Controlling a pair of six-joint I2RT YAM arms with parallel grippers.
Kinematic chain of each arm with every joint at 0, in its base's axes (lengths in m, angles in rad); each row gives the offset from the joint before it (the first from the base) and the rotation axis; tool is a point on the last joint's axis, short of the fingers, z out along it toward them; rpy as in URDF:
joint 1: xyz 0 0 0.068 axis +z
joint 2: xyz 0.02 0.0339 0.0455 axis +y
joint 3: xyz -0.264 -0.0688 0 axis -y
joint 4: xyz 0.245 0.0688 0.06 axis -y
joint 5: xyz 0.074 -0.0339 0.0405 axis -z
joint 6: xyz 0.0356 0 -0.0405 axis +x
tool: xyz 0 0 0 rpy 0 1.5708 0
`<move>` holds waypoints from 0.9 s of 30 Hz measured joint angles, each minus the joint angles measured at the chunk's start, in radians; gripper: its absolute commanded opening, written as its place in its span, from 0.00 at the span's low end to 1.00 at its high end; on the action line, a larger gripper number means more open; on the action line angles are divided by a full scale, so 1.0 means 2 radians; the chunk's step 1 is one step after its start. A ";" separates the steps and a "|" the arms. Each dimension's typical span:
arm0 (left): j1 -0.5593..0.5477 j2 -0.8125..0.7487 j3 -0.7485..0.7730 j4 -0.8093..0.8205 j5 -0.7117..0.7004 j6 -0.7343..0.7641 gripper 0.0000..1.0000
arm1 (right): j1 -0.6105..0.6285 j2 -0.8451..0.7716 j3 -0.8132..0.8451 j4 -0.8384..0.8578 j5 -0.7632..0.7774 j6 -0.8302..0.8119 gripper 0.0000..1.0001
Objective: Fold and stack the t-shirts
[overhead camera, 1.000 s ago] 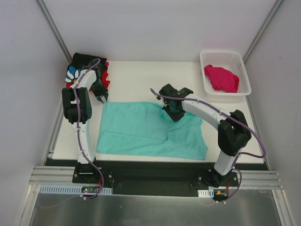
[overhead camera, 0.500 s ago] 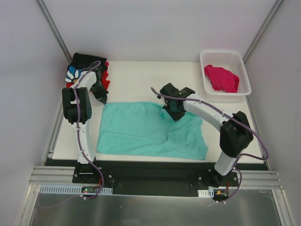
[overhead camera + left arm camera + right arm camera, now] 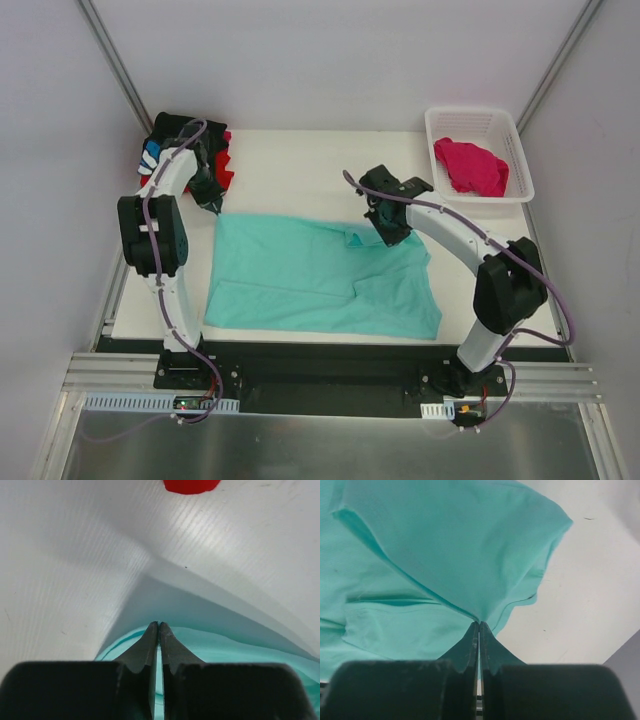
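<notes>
The left gripper (image 3: 158,626) is pinching the upper-left corner of the mint-teal t-shirt (image 3: 300,280), jaws clenched; the right gripper (image 3: 479,625) is clamping a fold near its upper-right edge; the shirt is lying spread mid-frame on the table (image 3: 290,160).

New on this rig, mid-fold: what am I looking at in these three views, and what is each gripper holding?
Two robot arms stand at the near edge of the table. The wide picture looks down from behind them; the other two come from wrist cameras, fingers at the bottom. A mint-teal t-shirt lies spread out. The left gripper is shut on its far left corner, the right gripper on its far right part. A black shirt and a red shirt are piled far left; a pink shirt lies in the white basket.
</notes>
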 measured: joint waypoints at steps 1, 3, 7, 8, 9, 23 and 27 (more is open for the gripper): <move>0.000 -0.012 0.000 -0.002 0.000 0.002 0.00 | -0.005 -0.003 0.000 0.001 0.006 0.000 0.01; -0.002 -0.032 0.000 -0.006 0.000 0.007 0.00 | -0.012 -0.009 0.000 0.003 0.015 0.001 0.01; -0.012 -0.067 0.001 -0.017 0.000 0.013 0.00 | -0.020 -0.027 0.000 0.009 0.037 0.004 0.01; -0.016 -0.073 0.001 -0.021 -0.001 0.013 0.00 | -0.020 -0.031 0.000 0.010 0.041 0.005 0.01; -0.021 -0.078 0.001 -0.023 0.000 0.014 0.00 | -0.020 -0.033 0.001 0.011 0.044 0.006 0.01; -0.049 -0.100 -0.020 -0.036 -0.001 0.019 0.00 | -0.023 -0.092 0.031 0.018 0.080 0.019 0.01; -0.049 -0.111 -0.033 -0.037 -0.003 0.019 0.00 | -0.023 -0.105 0.030 0.018 0.080 0.021 0.01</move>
